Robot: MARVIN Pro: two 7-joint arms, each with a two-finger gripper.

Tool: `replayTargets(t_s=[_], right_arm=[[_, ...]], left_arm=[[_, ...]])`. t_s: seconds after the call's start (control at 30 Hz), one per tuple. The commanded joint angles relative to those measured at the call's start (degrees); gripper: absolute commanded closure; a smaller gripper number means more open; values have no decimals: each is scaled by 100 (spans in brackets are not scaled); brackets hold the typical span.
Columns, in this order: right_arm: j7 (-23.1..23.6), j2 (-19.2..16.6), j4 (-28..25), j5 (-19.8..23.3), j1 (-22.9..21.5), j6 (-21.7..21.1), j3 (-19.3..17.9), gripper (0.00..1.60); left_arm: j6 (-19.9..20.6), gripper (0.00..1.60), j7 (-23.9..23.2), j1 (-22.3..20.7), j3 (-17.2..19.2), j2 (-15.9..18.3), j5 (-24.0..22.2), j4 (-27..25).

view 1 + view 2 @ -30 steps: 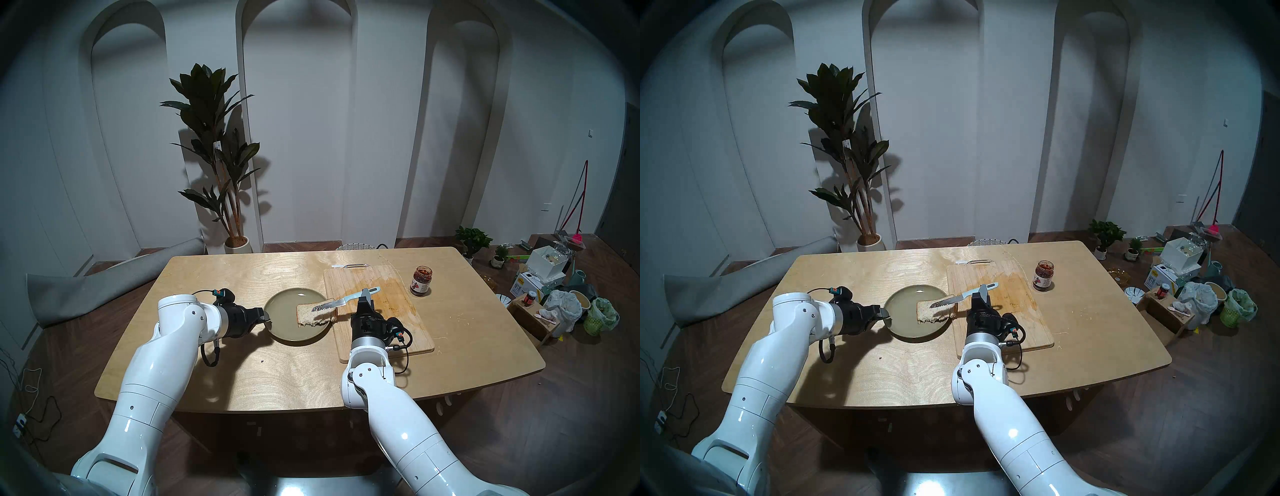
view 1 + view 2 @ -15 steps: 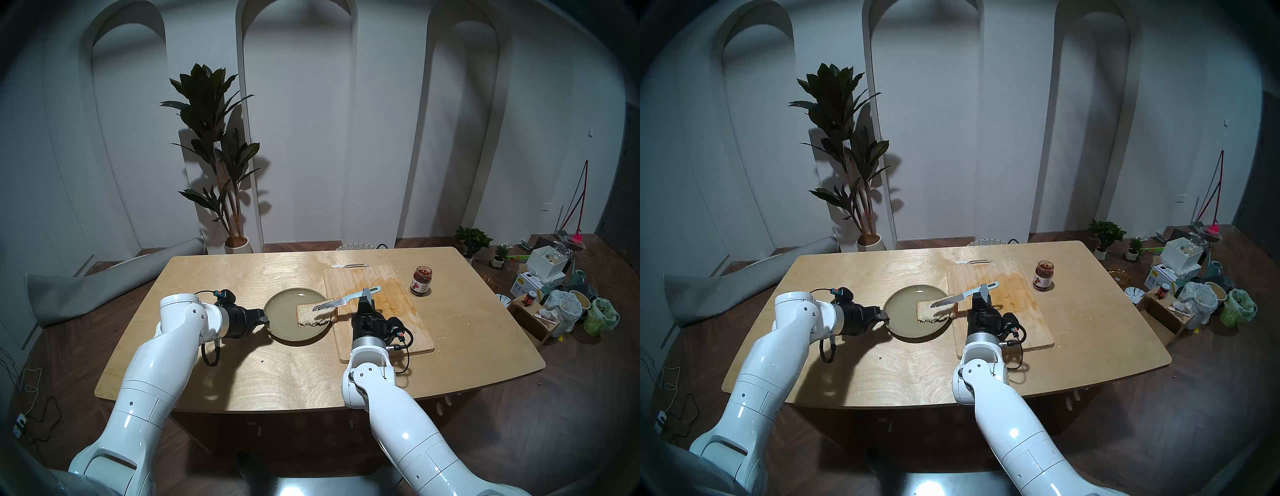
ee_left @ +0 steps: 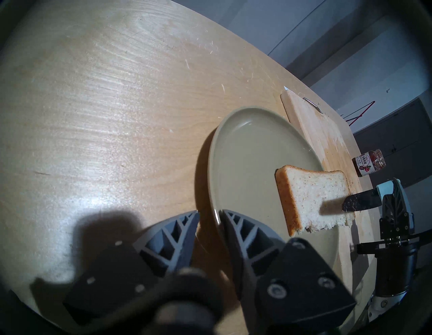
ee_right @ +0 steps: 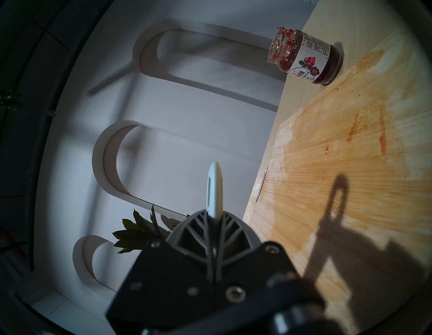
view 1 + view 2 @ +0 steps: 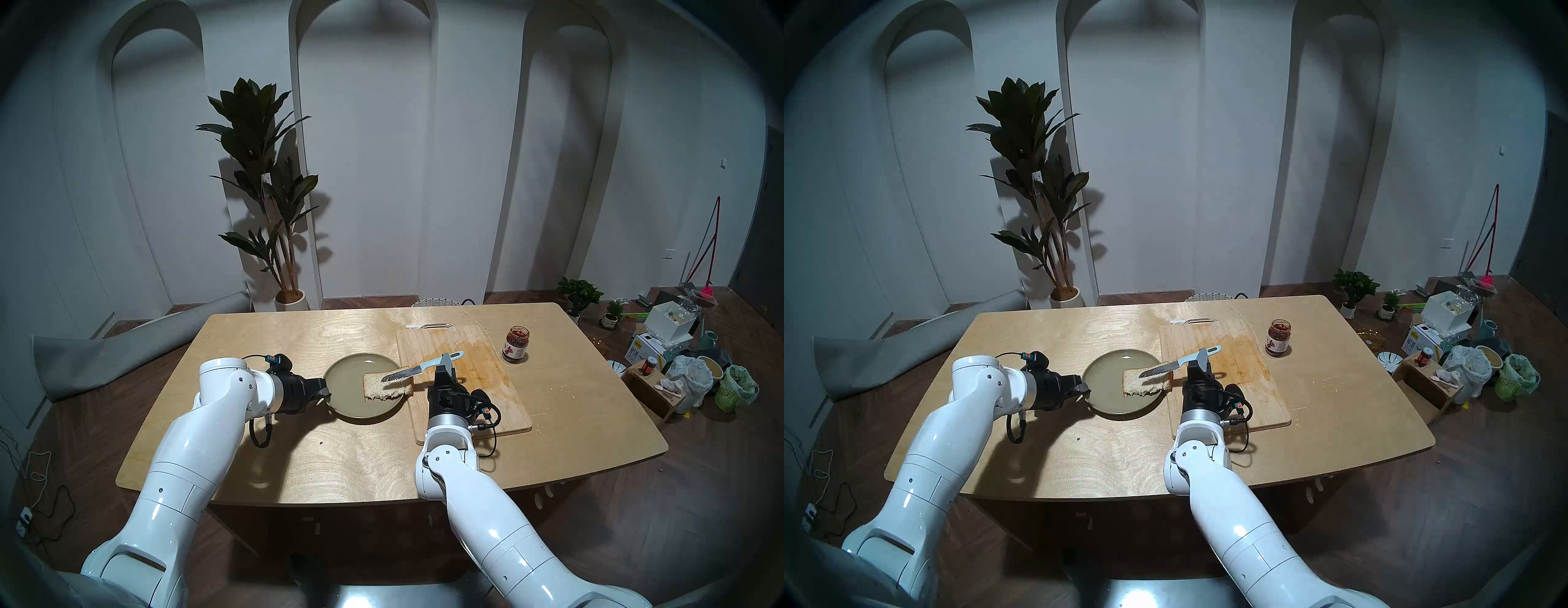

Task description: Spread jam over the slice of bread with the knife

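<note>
The slice of bread [image 5: 388,385] lies on the right part of the olive plate [image 5: 348,388], and its top is pale. My right gripper [image 5: 445,366] is shut on the pale handle of the knife [image 5: 401,373]. The dark blade reaches left over the bread's right edge, a little above it, and casts a shadow on the bread [image 3: 311,198]. My left gripper [image 3: 210,220] is shut on the plate's left rim [image 3: 216,149]. The open jam jar [image 5: 516,344] stands right of the board and also shows in the right wrist view [image 4: 306,58].
A wooden cutting board [image 5: 488,378] with reddish smears lies right of the plate, under my right wrist. The table [image 5: 297,446] is bare wood in front of the plate and on the left. Boxes and bags sit on the floor at the right [image 5: 687,373].
My left arm has edged right, closing on the plate's rim. My right arm has shifted slightly left with the knife, which stays over the bread.
</note>
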State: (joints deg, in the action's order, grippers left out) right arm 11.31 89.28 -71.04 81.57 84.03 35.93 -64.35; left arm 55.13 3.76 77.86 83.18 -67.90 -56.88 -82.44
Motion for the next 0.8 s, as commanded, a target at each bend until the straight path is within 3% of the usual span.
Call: replayTargets(t_s=[0.0, 0.3, 0.33, 0.5, 0.77], right_arm=[[89, 127, 337, 16, -125, 63, 190, 160], [-780, -173, -523, -327, 41, 47, 335, 160], [-1020, -242, -718, -524, 84, 150, 365, 160], [-1207, -356, -1004, -653, 32, 142, 410, 160], [-1624, -349, -880, -1230, -202, 295, 644, 160]], left_arm=[[-13, 100, 30, -108, -10, 55, -32, -43], [-13, 102, 100, -133, -54, 81, -143, -30], [-13, 102, 102, -136, -61, 89, -147, -26], [-13, 104, 107, -171, -63, 102, -213, 1], [-13, 104, 109, -223, -94, 101, -272, 38]])
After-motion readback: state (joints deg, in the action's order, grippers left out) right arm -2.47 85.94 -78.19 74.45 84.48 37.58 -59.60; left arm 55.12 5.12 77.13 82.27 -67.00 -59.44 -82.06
